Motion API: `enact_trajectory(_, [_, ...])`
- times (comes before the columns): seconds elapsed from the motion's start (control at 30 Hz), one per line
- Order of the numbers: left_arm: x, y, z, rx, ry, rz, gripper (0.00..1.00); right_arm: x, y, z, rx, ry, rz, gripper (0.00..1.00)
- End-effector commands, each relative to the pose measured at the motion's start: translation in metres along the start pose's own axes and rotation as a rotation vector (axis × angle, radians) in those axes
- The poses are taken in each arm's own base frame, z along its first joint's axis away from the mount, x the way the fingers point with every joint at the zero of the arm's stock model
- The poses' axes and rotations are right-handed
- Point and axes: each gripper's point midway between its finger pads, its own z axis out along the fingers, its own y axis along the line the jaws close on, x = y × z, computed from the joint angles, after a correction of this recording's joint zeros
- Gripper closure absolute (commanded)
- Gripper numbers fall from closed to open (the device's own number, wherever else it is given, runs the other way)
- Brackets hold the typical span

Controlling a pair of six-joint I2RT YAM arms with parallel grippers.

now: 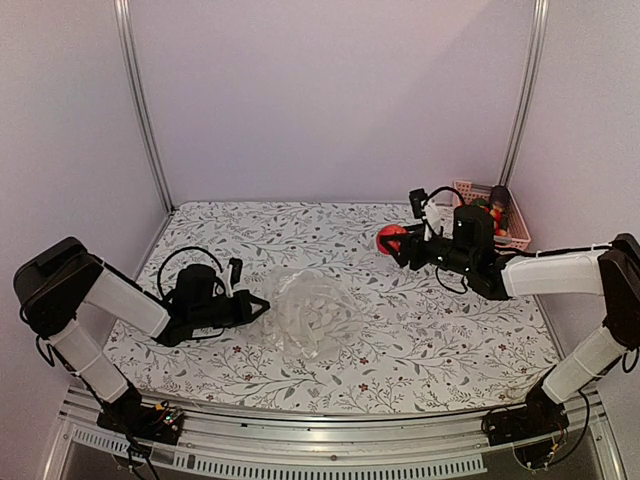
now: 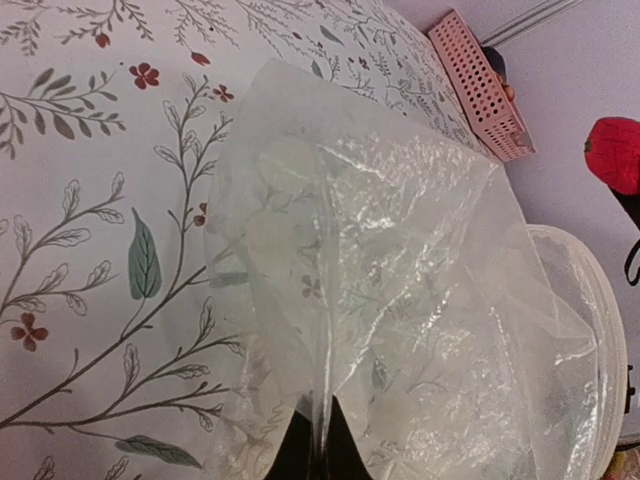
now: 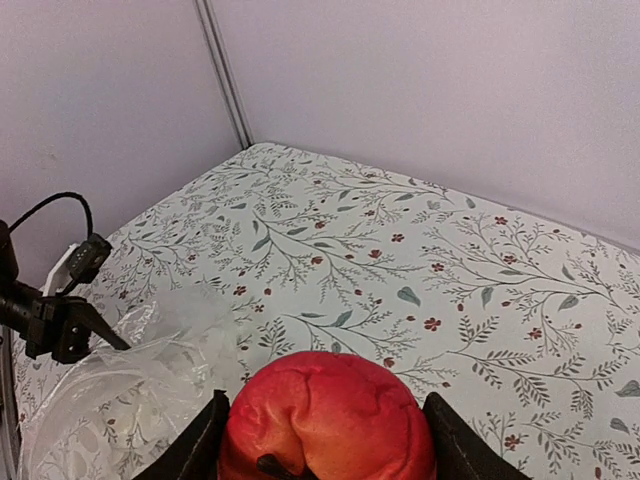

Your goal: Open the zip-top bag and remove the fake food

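The clear crinkly zip-top bag (image 1: 312, 312) lies open and puffed on the floral table centre; it fills the left wrist view (image 2: 400, 300) and shows in the right wrist view (image 3: 110, 400). I see no food inside it. My left gripper (image 1: 262, 305) is shut on the bag's edge, its black fingertips (image 2: 345, 450) pinching a fold of plastic. My right gripper (image 1: 395, 243) is shut on a round red fake fruit (image 3: 325, 420), held above the table right of centre; the fruit also shows in the top view (image 1: 389, 238) and the left wrist view (image 2: 615, 152).
A pink slatted basket (image 1: 505, 225) with several fake food pieces stands at the back right, behind my right arm; it also shows in the left wrist view (image 2: 478, 85). Walls close the table at back and sides.
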Motion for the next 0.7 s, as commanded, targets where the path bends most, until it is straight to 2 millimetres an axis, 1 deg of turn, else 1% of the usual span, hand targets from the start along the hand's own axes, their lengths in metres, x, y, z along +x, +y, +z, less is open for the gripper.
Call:
enact_trajectory(0.0, [-0.006, 0.002, 0.001, -0.011, -0.003, 0.012, 1.0, -0.017, -0.061, -0.022, 0.107, -0.018, 0.09, 0.52])
enact_trajectory(0.13, [-0.005, 0.002, 0.001, -0.01, 0.001, 0.01, 1.0, -0.033, -0.134, -0.045, 0.269, -0.054, 0.186, 0.51])
enact_trajectory(0.17, [-0.005, 0.002, 0.001, -0.011, 0.0, 0.01, 1.0, -0.033, -0.152, -0.051, 0.307, -0.061, 0.215, 0.51])
enact_trajectory(0.27, [-0.005, 0.002, 0.001, -0.01, 0.001, 0.009, 1.0, -0.035, -0.197, -0.069, 0.405, -0.09, 0.284, 0.51])
enact_trajectory(0.3, [-0.005, 0.002, 0.001, -0.01, 0.001, 0.01, 1.0, -0.031, -0.214, -0.074, 0.438, -0.088, 0.312, 0.51])
enact_trajectory(0.4, [-0.004, 0.003, 0.001, -0.011, 0.003, 0.01, 1.0, -0.022, -0.247, -0.081, 0.508, -0.074, 0.363, 0.51])
enact_trajectory(0.5, [-0.003, 0.004, 0.001, -0.013, 0.005, 0.01, 1.0, -0.019, -0.272, -0.087, 0.571, -0.067, 0.381, 0.5])
enact_trajectory(0.57, [-0.003, 0.005, 0.0, -0.016, 0.004, 0.01, 1.0, -0.015, -0.295, -0.097, 0.626, -0.066, 0.402, 0.5])
enact_trajectory(0.6, [-0.002, 0.005, 0.0, -0.017, 0.004, 0.01, 1.0, -0.015, -0.305, -0.102, 0.65, -0.066, 0.411, 0.49])
enact_trajectory(0.67, [-0.002, 0.005, -0.001, -0.017, 0.004, 0.008, 1.0, -0.009, -0.321, -0.109, 0.692, -0.059, 0.429, 0.49])
